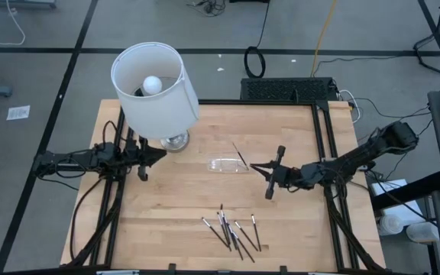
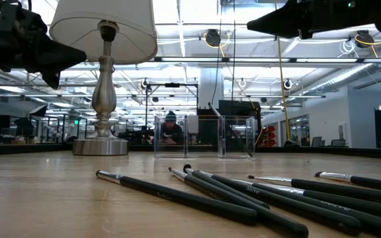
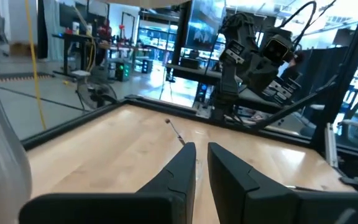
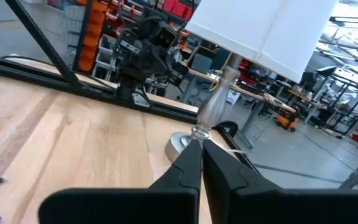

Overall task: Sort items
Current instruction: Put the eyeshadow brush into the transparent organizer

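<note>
Several thin dark sticks with pale ends [image 1: 231, 229] lie loosely bunched on the wood near the table's front edge, large in the low view [image 2: 243, 192]. One more stick [image 1: 239, 156] leans with its lower end in the small clear tray [image 1: 226, 164] at mid-table. My right gripper [image 1: 253, 166] hovers level just right of the tray, shut on nothing, its fingers closed together in its wrist view [image 4: 199, 146]. My left gripper [image 1: 161, 153] waits at the left beside the lamp's base, a narrow gap between its fingers [image 3: 201, 149] and nothing in it.
A white-shaded lamp [image 1: 155, 88] with a silvery base [image 1: 176, 140] stands at the table's far left. A black frame rail [image 1: 323, 153] runs along the table's edges. Bare wood lies between the tray and the bunch of sticks.
</note>
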Tool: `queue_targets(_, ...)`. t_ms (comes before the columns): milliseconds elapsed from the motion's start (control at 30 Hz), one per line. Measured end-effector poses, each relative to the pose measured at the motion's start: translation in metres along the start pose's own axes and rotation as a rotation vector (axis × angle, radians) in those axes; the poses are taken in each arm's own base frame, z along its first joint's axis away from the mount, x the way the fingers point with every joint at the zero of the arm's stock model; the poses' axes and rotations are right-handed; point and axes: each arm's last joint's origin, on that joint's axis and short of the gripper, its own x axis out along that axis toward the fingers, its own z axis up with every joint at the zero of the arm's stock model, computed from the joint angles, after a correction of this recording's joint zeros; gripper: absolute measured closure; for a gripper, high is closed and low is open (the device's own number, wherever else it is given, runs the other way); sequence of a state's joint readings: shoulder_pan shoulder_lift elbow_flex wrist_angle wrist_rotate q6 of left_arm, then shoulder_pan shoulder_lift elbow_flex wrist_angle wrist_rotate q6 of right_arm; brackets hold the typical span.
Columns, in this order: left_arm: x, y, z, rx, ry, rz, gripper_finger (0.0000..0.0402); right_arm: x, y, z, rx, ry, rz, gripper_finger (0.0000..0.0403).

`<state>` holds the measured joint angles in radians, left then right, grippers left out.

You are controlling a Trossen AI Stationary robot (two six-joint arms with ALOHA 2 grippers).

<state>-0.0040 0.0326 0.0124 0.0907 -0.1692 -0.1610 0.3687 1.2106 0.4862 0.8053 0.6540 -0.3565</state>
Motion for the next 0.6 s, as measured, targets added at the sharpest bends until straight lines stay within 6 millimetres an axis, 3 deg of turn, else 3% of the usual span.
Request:
queue_targets(267, 0.000, -0.001, 0.003, 0.046, -0.031, -0.005, 0.0353, 0.000, 0.002, 0.000, 0.009, -0.023, 0.077, 0.0402)
queue_targets(600, 0.000, -0.004, 0.004, 0.003, -0.026, -0.115, 0.0354, -0.004, 0.007, 0.008, 0.190, -0.093, 0.156, 0.0402)
